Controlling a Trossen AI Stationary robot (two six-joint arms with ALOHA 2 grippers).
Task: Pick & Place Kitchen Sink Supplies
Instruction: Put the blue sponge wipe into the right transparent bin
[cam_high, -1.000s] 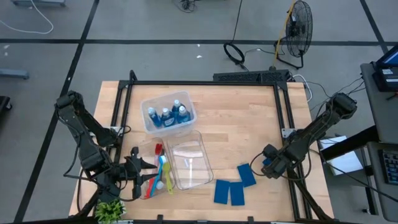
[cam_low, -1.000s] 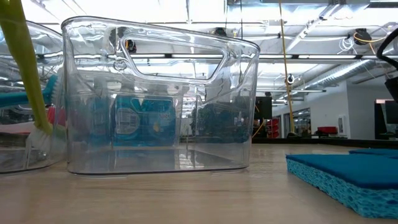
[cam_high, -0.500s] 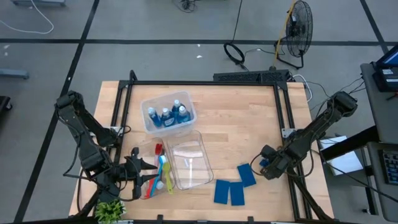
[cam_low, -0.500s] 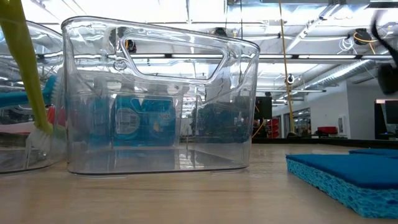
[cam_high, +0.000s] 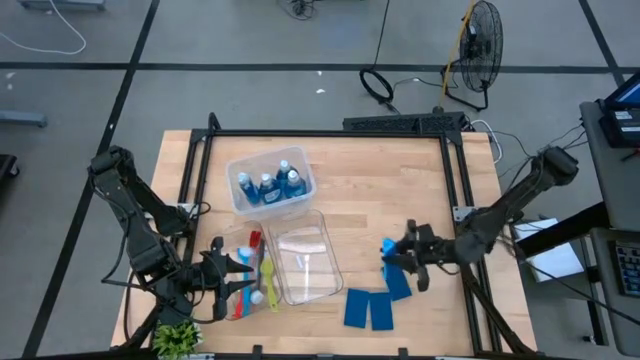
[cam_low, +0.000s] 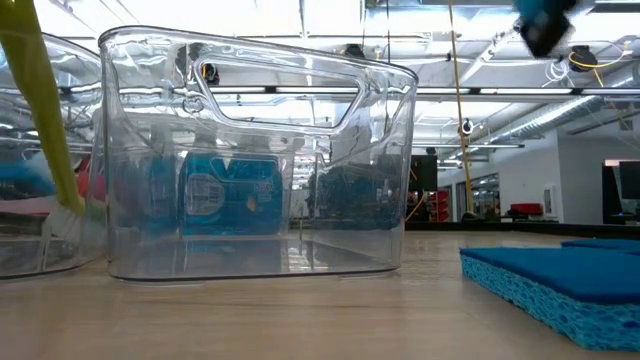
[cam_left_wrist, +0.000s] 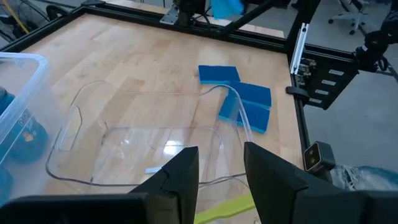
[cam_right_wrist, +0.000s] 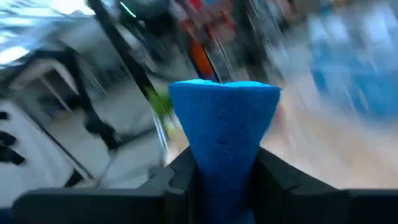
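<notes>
My right gripper (cam_high: 396, 253) hovers over the table's right half, shut on a flat blue sponge (cam_right_wrist: 224, 115). It also shows high up in the low view as my right gripper (cam_low: 545, 25). Three more blue sponges (cam_high: 370, 308) lie flat on the wood below it. My left gripper (cam_high: 228, 272) is at the near left, part open above a yellow-green brush (cam_low: 38, 110). This brush stands tilted in a clear bin (cam_high: 243, 250), beside a red brush (cam_high: 254, 240) and a blue one. Blue bottles (cam_high: 268, 185) stand in another bin. My left gripper has nothing between its two fingers, which reach in about level from the table's left. The brush slants, and its bristle end (cam_low: 66, 215) is down in the bin. My right gripper pinches the sponge's two flat faces (cam_right_wrist: 224, 171) between its fingers, which point toward the table's left. The sponge is narrower between the fingers than at its free end (cam_right_wrist: 224, 93), which sticks out past them. It is lifted clear of the table.
An empty clear bin (cam_high: 306, 262) stands mid-table between the two grippers. A small green plant (cam_high: 178, 338) sits at the near left corner. A black metal frame (cam_high: 455, 200) runs around the tabletop. Bare wood lies on the far right.
My right gripper has shut on a blue sponge near the table's right edge and lifted it clear. It has then carried the sponge toward the table's left, turning until its fingers point that way. The other sponges have stayed in place.
</notes>
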